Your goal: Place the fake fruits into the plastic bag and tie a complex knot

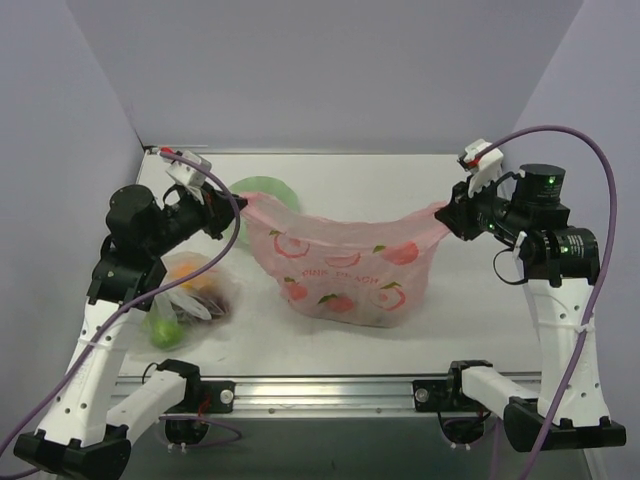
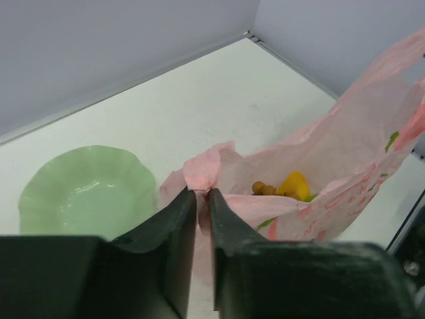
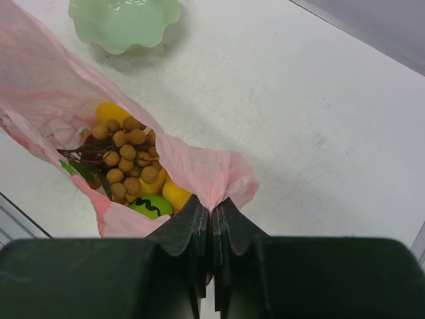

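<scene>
The pink plastic bag (image 1: 345, 270) hangs stretched between both grippers above the table. My left gripper (image 1: 243, 205) is shut on the bag's left handle (image 2: 201, 174). My right gripper (image 1: 441, 212) is shut on the right handle (image 3: 219, 176). Inside the bag, the right wrist view shows the brown grape bunch (image 3: 126, 156), a yellow citrus (image 3: 174, 194) and a green round fruit (image 3: 149, 206). The left wrist view shows the yellow fruit (image 2: 294, 185) and some grapes (image 2: 262, 189) in the bag's mouth. No red apple shows clearly.
A pale green scalloped bowl (image 1: 265, 190) stands at the back left, also in the left wrist view (image 2: 86, 193) and right wrist view (image 3: 125, 21). A clear bag of fruits (image 1: 190, 295) lies at the front left. Walls enclose the table.
</scene>
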